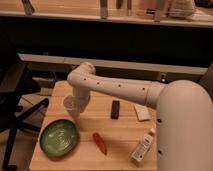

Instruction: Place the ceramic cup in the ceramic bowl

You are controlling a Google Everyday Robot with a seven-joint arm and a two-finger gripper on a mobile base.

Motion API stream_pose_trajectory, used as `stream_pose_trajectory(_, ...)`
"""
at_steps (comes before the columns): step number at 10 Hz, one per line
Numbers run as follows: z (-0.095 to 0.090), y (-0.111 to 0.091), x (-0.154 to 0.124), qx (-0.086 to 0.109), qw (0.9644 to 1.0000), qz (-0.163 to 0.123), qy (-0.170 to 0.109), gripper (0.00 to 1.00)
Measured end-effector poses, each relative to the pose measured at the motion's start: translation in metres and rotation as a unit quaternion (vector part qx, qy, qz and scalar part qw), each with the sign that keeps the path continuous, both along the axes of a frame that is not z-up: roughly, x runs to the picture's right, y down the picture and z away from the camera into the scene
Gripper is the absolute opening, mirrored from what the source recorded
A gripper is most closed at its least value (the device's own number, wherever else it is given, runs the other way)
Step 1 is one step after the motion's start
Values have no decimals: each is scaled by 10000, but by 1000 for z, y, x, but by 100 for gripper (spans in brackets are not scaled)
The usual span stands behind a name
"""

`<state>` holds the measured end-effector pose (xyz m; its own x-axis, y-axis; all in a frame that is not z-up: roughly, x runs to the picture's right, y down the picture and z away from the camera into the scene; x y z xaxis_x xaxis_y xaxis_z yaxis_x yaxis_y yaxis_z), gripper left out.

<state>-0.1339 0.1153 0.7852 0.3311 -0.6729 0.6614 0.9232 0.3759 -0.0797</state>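
Observation:
The white ceramic cup (70, 105) is held at the end of my arm, above the wooden table (120, 147) just up and right of the green ceramic bowl (59, 138). My gripper (75, 106) is at the cup, under the white wrist, with the cup tilted slightly. The bowl lies at the table's front left with concentric rings inside and nothing in it.
A red chili-like object (100, 142) lies right of the bowl. A black rectangular item (115, 109) and a white card (142, 112) lie mid-table. A white squeeze tube (142, 147) lies at the front right. A black office chair (17, 105) stands to the left.

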Motion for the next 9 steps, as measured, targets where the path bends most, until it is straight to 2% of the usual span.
stream_pose_trajectory(9, -24, 25, -12, -80, 9992, -325, -201, 0)
